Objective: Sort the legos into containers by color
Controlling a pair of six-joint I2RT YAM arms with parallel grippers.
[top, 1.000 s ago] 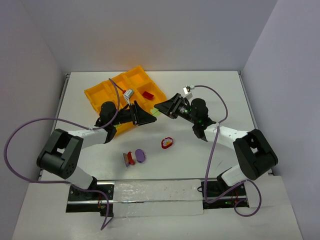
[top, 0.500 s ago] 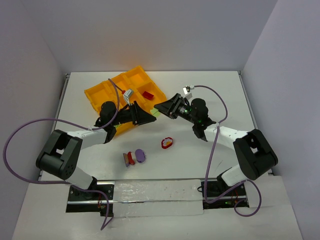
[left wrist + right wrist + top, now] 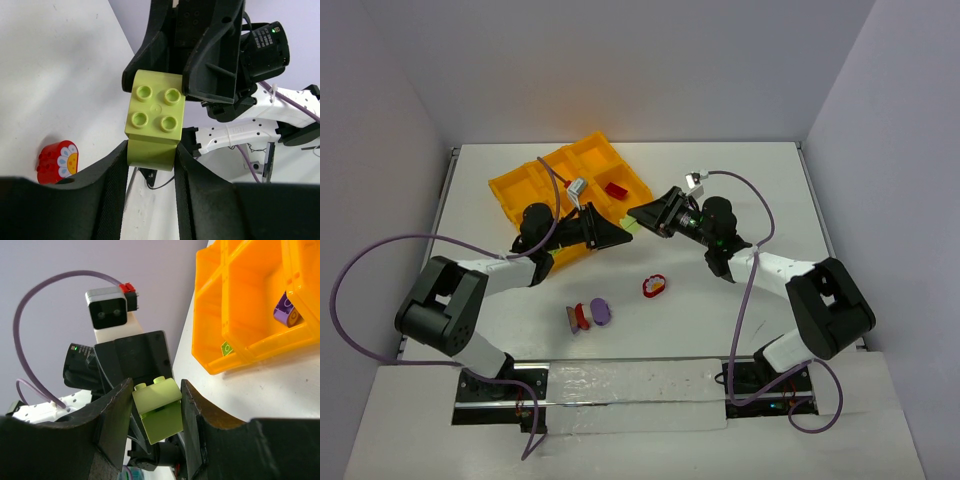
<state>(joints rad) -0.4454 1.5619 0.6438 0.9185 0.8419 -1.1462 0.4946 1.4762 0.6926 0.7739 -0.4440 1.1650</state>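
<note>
I have the yellow-green studded plastic brick [image 3: 154,117] pinched from both ends in mid-air, just beside the orange-yellow plastic tray [image 3: 525,190]. The left gripper [image 3: 619,237] is closed narrow on its plain end and the right gripper [image 3: 636,214] on its studded end. I judge this a pull-apart or handover. I'd keep one grip firm and draw the arms straight apart, slowly, without twisting.

Left arm [image 3: 485,266], right arm [image 3: 782,266]: white link shells between black joint housings, blocky black shoulders. Purple cables [image 3: 80,273] from each wrist to base. Fingers [image 3: 112,200] matte black, finely ribbed inner faces. Wrist camera [image 3: 111,307]: white-grey box, two lenses, red tab. Green indicator light [image 3: 273,30] on black wrist housing. White cable tie [image 3: 272,92] round a purple cable.
</note>
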